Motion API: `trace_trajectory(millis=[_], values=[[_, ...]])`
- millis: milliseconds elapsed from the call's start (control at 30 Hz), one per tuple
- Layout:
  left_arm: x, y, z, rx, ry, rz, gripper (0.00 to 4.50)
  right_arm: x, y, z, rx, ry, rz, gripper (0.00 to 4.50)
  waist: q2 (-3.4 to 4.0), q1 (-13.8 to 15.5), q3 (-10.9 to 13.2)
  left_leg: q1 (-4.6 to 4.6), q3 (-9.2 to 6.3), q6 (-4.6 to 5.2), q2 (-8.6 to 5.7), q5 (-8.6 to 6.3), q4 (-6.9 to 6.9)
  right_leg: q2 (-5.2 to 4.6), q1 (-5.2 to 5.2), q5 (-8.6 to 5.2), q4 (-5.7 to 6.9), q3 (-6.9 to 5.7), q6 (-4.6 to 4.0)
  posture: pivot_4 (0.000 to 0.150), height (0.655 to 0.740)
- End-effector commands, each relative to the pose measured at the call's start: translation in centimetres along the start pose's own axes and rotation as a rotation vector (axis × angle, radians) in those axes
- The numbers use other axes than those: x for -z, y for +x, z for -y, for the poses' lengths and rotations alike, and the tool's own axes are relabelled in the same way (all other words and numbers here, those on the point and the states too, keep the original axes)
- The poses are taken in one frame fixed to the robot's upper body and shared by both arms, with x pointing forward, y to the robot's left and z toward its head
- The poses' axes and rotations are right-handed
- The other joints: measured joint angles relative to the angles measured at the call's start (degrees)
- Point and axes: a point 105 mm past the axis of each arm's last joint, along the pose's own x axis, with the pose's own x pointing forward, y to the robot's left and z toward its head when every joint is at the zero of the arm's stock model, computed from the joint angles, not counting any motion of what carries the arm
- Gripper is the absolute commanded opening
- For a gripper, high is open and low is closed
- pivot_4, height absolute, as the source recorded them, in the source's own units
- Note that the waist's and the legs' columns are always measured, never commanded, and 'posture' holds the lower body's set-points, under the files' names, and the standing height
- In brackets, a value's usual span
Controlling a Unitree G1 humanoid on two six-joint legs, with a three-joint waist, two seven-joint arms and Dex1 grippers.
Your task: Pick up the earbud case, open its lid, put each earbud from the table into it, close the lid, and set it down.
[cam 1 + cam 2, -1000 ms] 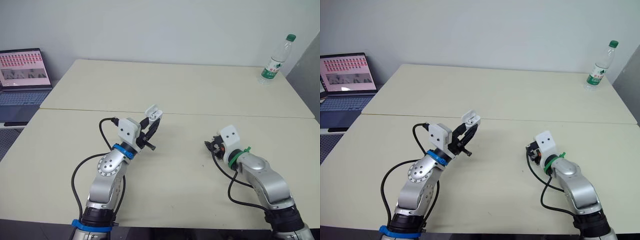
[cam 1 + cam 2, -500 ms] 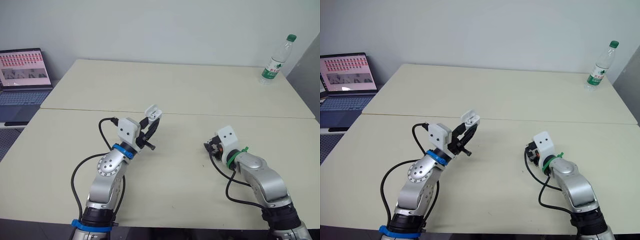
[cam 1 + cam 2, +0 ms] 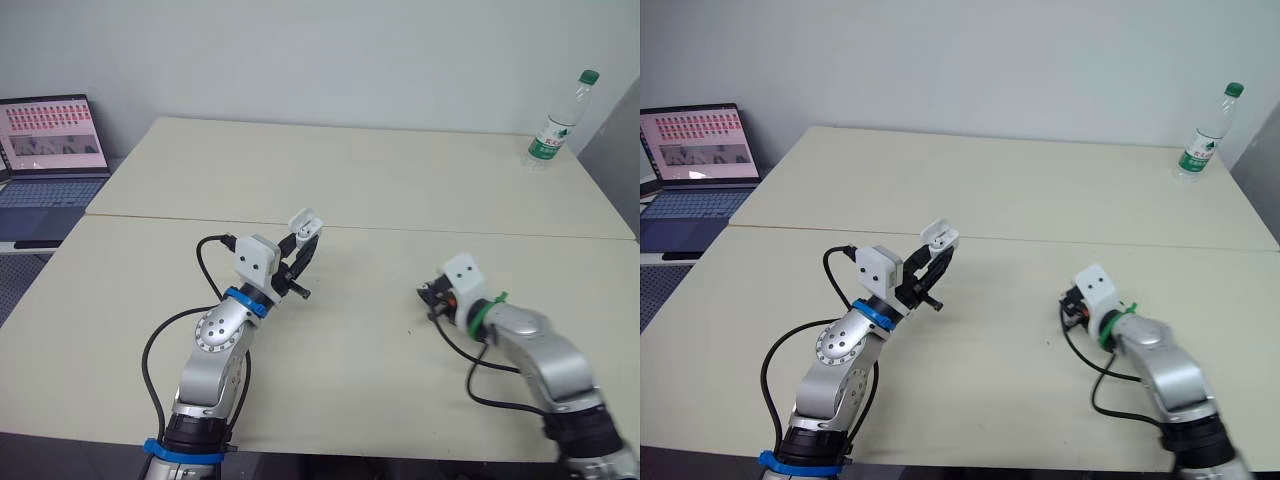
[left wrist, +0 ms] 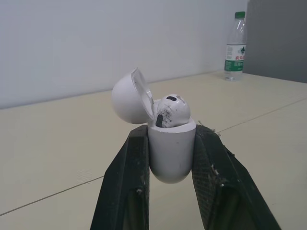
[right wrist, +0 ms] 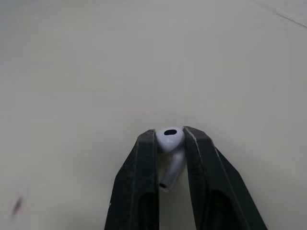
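While left pincer [image 4: 170,133] clamps open earbud case [image 4: 171,155], seated earbud [image 4: 171,111] inside, right pincer [image 5: 170,135] pinches second earbud [image 5: 169,140] by head, close over tabletop [image 3: 400,190]. Risk: shallow grip; bud may twist, slip free during transfer.

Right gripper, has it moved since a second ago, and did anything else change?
Barely. The right gripper has just closed on an earbud at about the same spot on the table; its forearm has swung slightly outward, to the robot's right. The left gripper still holds the earbud case, lid open, another earbud seated inside. The water bottle's small shift is only camera movement.
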Motion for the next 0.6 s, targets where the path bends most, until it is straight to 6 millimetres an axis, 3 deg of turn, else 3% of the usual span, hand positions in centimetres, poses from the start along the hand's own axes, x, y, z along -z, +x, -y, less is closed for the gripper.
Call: trace_trajectory(millis=[33, 233, 400, 533, 600], values=[[-1.7, 0.3, 0.1, 0.013, 0.026, 0.075, 0.84, 0.6, -3.3, 1.1, -0.194, -0.215, -0.064, 0.41, -0.05, -0.1, 0.0, 0.01, 0.04, 0.02, 0.02, -0.01, -0.02, -0.03, 0.01, 0.01, -0.02, -0.01, 0.01, 0.15, 0.74], [-1.4, 0.4, 0.2, 0.007, 0.019, 0.083, 0.84, 7.7, -9.6, 5.4, -0.367, -0.455, -0.465, 0.41, -0.05, -0.16, 0.01, 0.1, 0.06, 0.06, 0.13, -0.04, -0.03, 0.0, 0.05, -0.01, -0.01, 0.05, -0.03, 0.15, 0.74], [-1.4, 0.4, 0.7, 0.007, 0.027, 0.089, 0.84, 9.9, -10.2, 7.2, -0.355, -0.469, -0.526, 0.41, -0.05, -0.45, 0.0, 0.26, 0.25, 0.05, 0.2, -0.03, 0.03, 0.02, 0.11, 0.0, 0.06, 0.16, -0.04, 0.15, 0.74], [-1.4, 0.0, 0.7, 0.0, 0.028, 0.085, 0.84, 10.7, -10.4, 7.3, -0.37, -0.468, -0.545, 0.41, -0.1, -0.33, 0.02, 0.56, 0.19, 0.05, 0.18, -0.02, 0.14, -0.01, 0.56, 0.02, -0.02, 0.17, 0.0, 0.15, 0.74], [-1.4, -0.2, 0.7, 0.001, 0.029, 0.08, 0.84, 10.9, -10.3, 7.3, -0.375, -0.472, -0.547, 1.15, -0.11, -0.32, 0.02, 1.0, 0.17, 0.06, 0.17, -0.03, 0.09, -0.04, 1.04, 0.0, -0.19, 0.17, 0.01, 0.15, 0.74]])
